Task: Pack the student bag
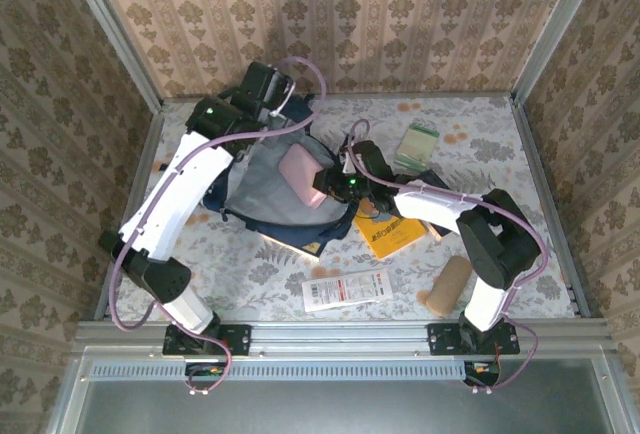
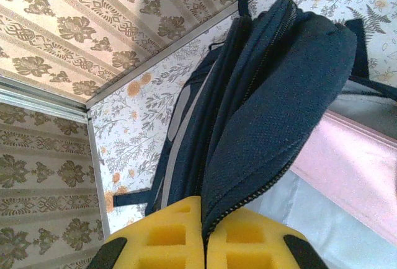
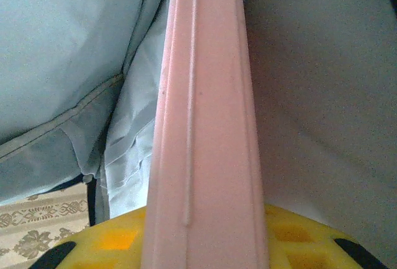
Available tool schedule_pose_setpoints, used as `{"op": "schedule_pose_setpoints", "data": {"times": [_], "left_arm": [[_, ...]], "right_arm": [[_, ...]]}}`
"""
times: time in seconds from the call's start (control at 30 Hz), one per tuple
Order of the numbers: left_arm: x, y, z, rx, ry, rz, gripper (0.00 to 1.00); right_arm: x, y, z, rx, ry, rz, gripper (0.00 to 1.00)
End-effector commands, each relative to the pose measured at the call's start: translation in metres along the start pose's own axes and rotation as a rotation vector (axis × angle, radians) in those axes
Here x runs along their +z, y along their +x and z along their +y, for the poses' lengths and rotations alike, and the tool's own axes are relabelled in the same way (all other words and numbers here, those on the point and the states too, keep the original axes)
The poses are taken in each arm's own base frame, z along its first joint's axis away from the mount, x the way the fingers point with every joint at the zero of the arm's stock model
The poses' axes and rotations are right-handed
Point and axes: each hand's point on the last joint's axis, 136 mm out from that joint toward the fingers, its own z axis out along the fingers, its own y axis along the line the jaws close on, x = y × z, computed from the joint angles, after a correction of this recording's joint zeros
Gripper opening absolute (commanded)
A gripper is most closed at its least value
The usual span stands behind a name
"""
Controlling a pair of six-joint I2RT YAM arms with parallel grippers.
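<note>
**Left wrist: jaws clamped on the bag's zip edge**

Top external shows the student bag (image 1: 258, 186) lying open on the bench (image 1: 250, 274), between the two pairs of jaws. The left jaws are clenched on its navy zipped rim, with the fabric rising from between the yellow pads (image 2: 164, 235). The right jaws grasp a flat pink case (image 1: 300, 172), its far end against the bag's grey lining. Just beside the right jaws, on their near side, lies a yellow booklet (image 1: 388, 232) with dark print. Further off is a white packet (image 1: 347, 289) with red and black lettering. Neither text is legible.
</note>
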Motion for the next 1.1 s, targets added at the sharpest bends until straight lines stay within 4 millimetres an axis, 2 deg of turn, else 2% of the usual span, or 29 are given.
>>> {"op": "schedule_pose_setpoints", "data": {"times": [0.0, 0.17, 0.37, 0.53, 0.6, 0.73, 0.83, 0.87, 0.9, 1.07], "left_arm": [[-0.016, -0.022, 0.018, -0.081, -0.008, -0.129, 0.00], [-0.010, -0.020, 0.008, -0.132, 0.051, -0.146, 0.00], [-0.013, -0.023, 0.006, -0.194, 0.090, -0.198, 0.00], [-0.022, -0.029, 0.009, -0.231, 0.116, -0.244, 0.00], [-0.024, -0.032, 0.011, -0.237, 0.123, -0.259, 0.00], [-0.017, -0.030, 0.018, -0.268, 0.133, -0.253, 0.00], [-0.003, -0.023, 0.028, -0.353, 0.170, -0.236, 0.00], [0.000, -0.022, 0.028, -0.373, 0.183, -0.230, 0.00], [0.007, -0.018, 0.037, -0.401, 0.171, -0.216, 0.00], [0.031, -0.015, 0.041, -0.459, 0.201, -0.178, 0.00]], "right_arm": [[0.004, -0.004, 0.023, -0.047, -0.031, 0.008, 0.22], [0.016, -0.011, 0.055, 0.036, -0.111, -0.001, 0.22], [0.054, -0.029, 0.053, 0.274, -0.069, -0.012, 0.22], [0.092, -0.052, 0.043, 0.353, -0.007, -0.060, 0.28], [0.113, -0.064, 0.049, 0.327, -0.033, -0.060, 0.32], [0.161, -0.085, 0.082, 0.188, -0.161, -0.003, 0.45], [0.184, -0.089, 0.073, 0.112, -0.124, 0.025, 0.54], [0.186, -0.089, 0.074, 0.100, -0.135, 0.042, 0.57], [0.185, -0.089, 0.079, 0.082, -0.147, 0.053, 0.59], [0.149, -0.079, 0.106, -0.203, -0.082, 0.063, 0.73]]}}
